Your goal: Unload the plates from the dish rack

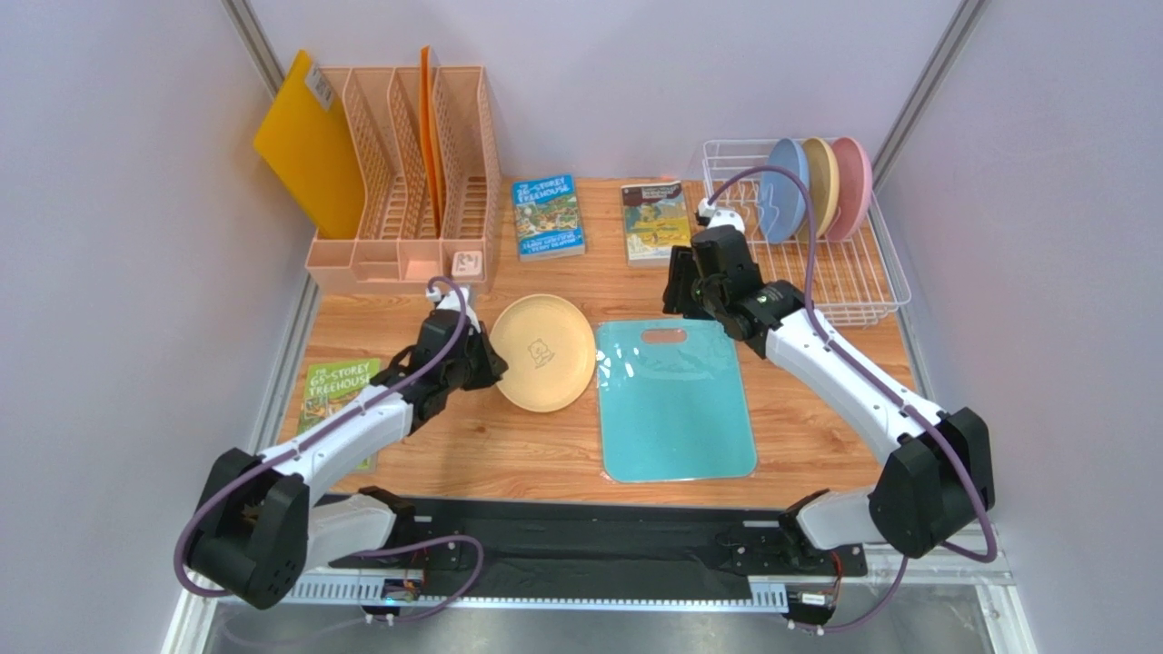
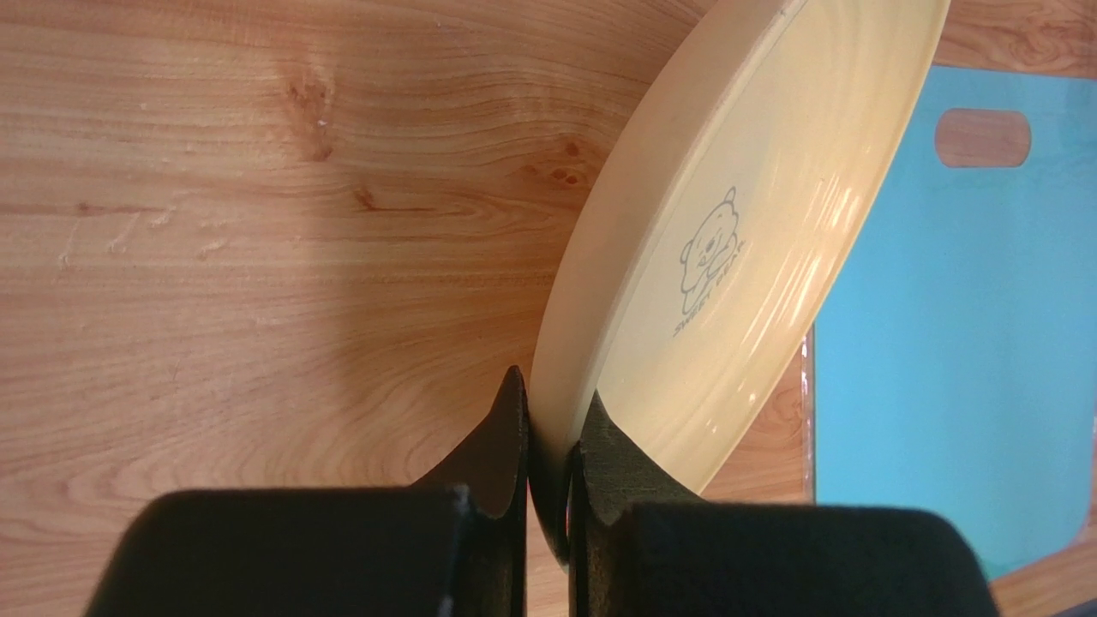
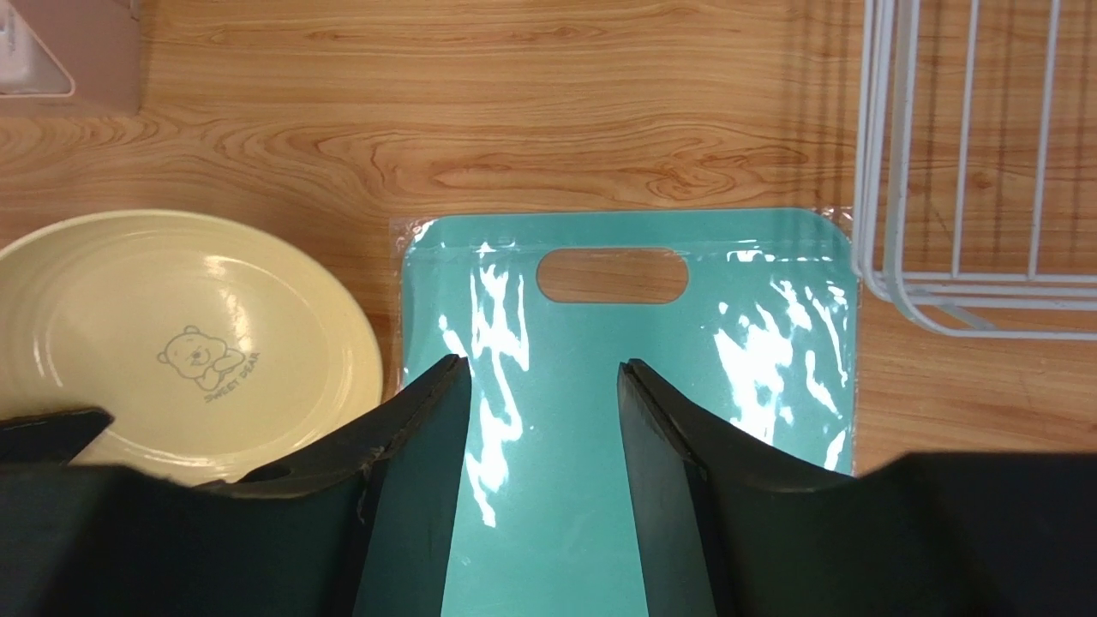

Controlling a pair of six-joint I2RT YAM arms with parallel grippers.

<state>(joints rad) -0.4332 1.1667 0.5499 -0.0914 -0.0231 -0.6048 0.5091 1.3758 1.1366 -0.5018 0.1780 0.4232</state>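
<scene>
Teal cutting board (image 1: 675, 399), peach organizer (image 1: 404, 205), yellow board (image 1: 309, 147)

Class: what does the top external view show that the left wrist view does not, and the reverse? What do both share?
Only the top external view shows the dish rack holding the grey-blue plate, tan plate and pink plate upright, and the peach organizer. Only the left wrist view shows the left hand pinching the rim of the cream-yellow plate and its bear logo clearly. Both show that plate, the teal cutting board and the table.
</scene>
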